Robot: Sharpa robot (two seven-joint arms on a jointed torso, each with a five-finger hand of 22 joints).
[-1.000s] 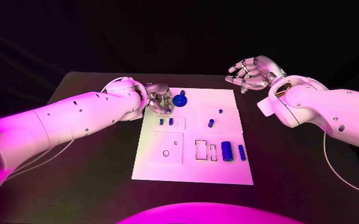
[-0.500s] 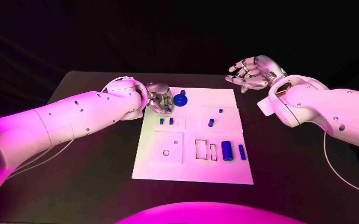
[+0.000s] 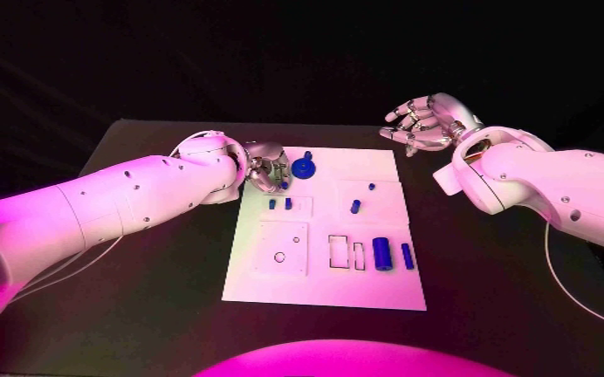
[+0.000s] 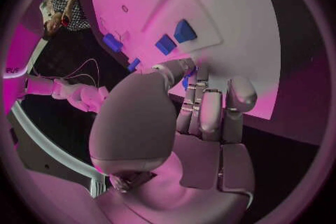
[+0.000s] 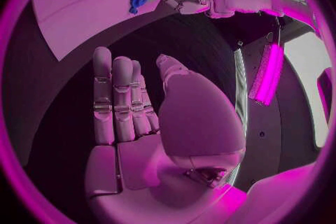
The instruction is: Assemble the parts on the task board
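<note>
Task board, head view: white plate (image 3: 325, 229) lies in the middle of the black table (image 3: 151, 307), with blue parts scattered on it: a round knob-like piece (image 3: 304, 168) near the far left corner, two small pegs (image 3: 279, 205) just below it, two more small pieces (image 3: 358, 205) to their right, and a thick cylinder (image 3: 381, 254) beside a slim one (image 3: 407, 256) nearer the robot.
Left hand, head view: left hand (image 3: 265, 170) hangs over the board's far left corner, just beside the round knob-like piece; fingers are curled downward, but whether they pinch anything I cannot tell.
Right hand, head view: right hand (image 3: 426, 124) is raised off the far right of the board, fingers apart and holding nothing.
Left wrist view: the left hand's fingers (image 4: 210, 112) lie close together, pointing at the board; a sliver of blue shows at their tips, too hidden to say if it is held or merely behind them. Two blue pegs (image 4: 175, 38) stand in a recessed panel beyond.
Right wrist view: palm flat, fingers (image 5: 115, 95) straight and side by side, empty; the left hand and the round piece show far off.
Step in hand: probably picking or seating a part at the far left corner.
Next move: likely opens the left fingers and draws the hand back.
Hard to make out: contact at the left fingertips.
</note>
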